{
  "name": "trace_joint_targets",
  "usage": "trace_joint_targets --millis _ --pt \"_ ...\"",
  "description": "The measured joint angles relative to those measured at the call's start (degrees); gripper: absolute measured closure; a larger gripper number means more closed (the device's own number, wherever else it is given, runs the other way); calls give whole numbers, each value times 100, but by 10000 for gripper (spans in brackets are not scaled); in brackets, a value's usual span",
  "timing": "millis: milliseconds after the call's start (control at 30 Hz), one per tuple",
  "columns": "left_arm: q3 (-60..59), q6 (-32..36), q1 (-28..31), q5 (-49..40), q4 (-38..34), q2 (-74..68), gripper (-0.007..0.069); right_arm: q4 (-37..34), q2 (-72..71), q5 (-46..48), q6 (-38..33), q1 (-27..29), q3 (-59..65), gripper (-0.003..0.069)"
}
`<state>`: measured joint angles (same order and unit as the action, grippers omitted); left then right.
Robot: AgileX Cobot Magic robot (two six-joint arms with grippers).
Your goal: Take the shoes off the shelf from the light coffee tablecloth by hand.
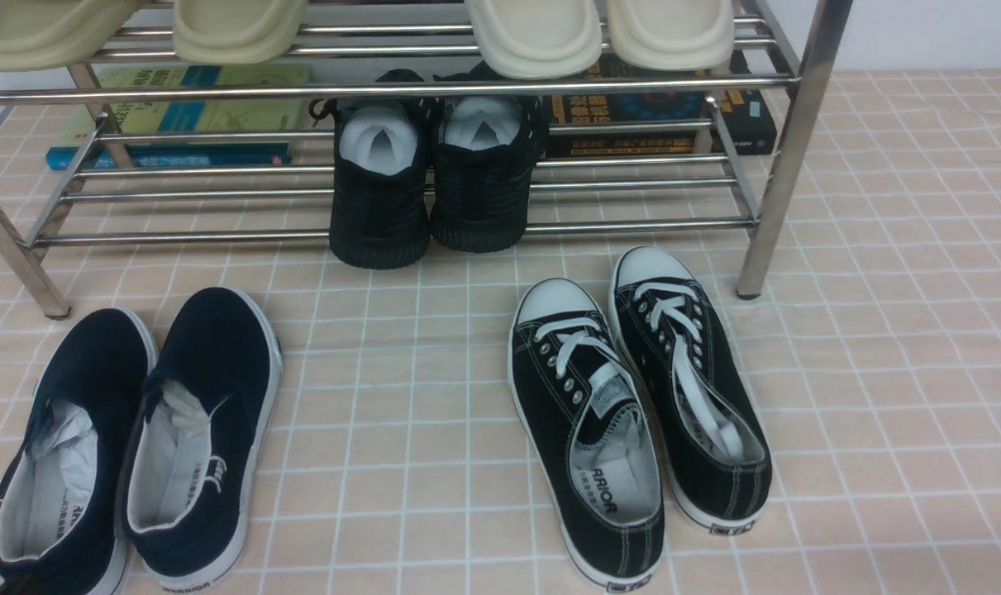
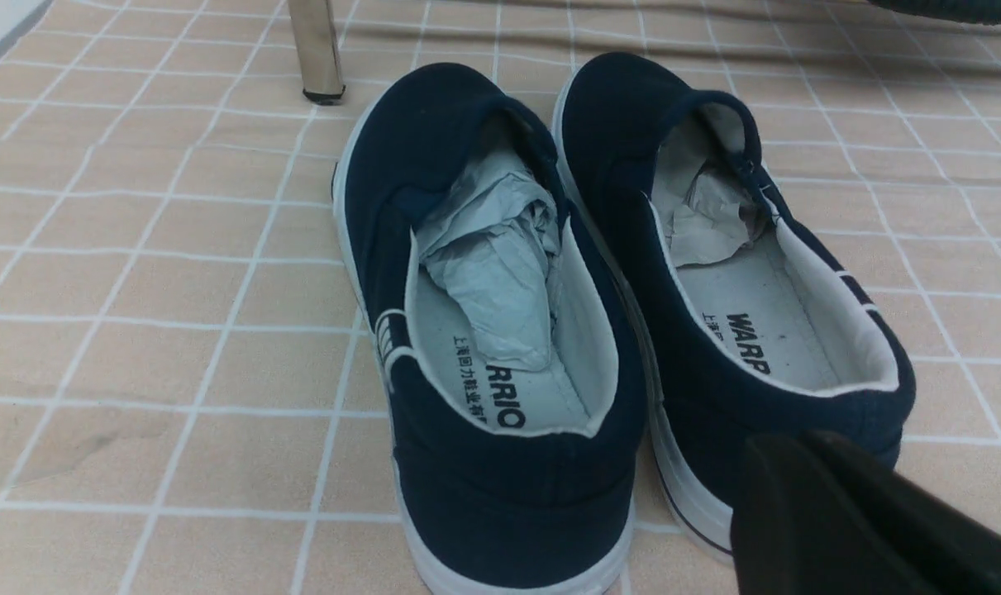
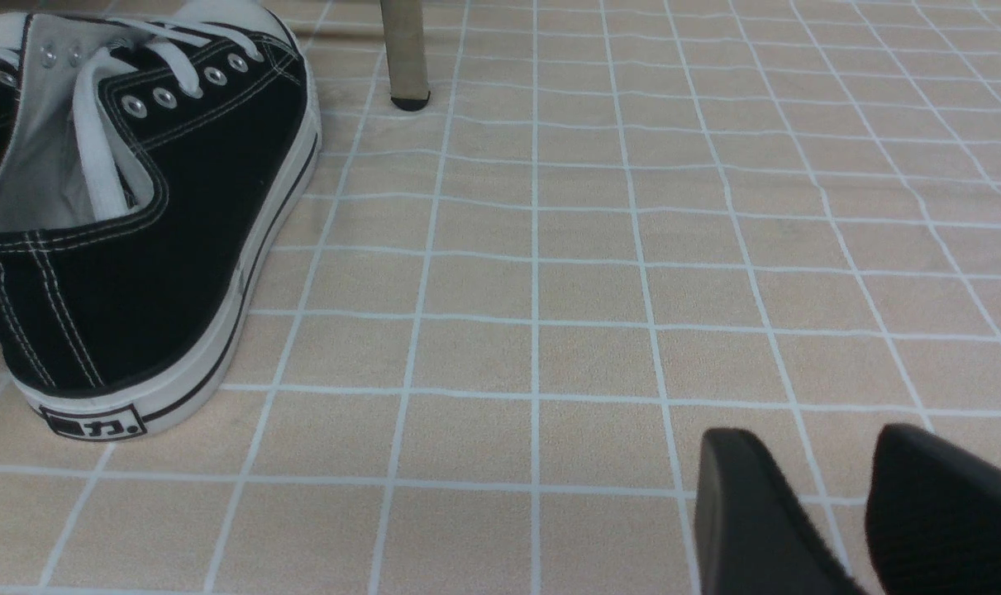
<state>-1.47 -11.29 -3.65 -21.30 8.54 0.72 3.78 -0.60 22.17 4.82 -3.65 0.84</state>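
1. The navy blue canvas slip-on sneakers (image 1: 219,347) with white rubber soles stand upright, side by side, on the light beige-pink cloth with a white-line grid (image 1: 384,430), in front of the shiny chrome metal rack (image 1: 765,190), at its left end.
2. Toes point toward the rack. In the front view, both long axes run from the near edge toward the rack, toes angled slightly right.
3. The left black tool (image 2: 798,446) is beside the heel of one slip-on; its fingertips are together. Contact cannot be determined.
4. The right black tool (image 3: 806,438) is above the cloth, fingertips apart.
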Motion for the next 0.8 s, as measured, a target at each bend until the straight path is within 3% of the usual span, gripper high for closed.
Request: trace_joint_targets --millis 267,800 --pt "0 0 521 -5 0 0 599 0 0 0 0 0 0 419" --pt "0 0 443 -11 0 0 582 5 0 0 0 0 0 419"
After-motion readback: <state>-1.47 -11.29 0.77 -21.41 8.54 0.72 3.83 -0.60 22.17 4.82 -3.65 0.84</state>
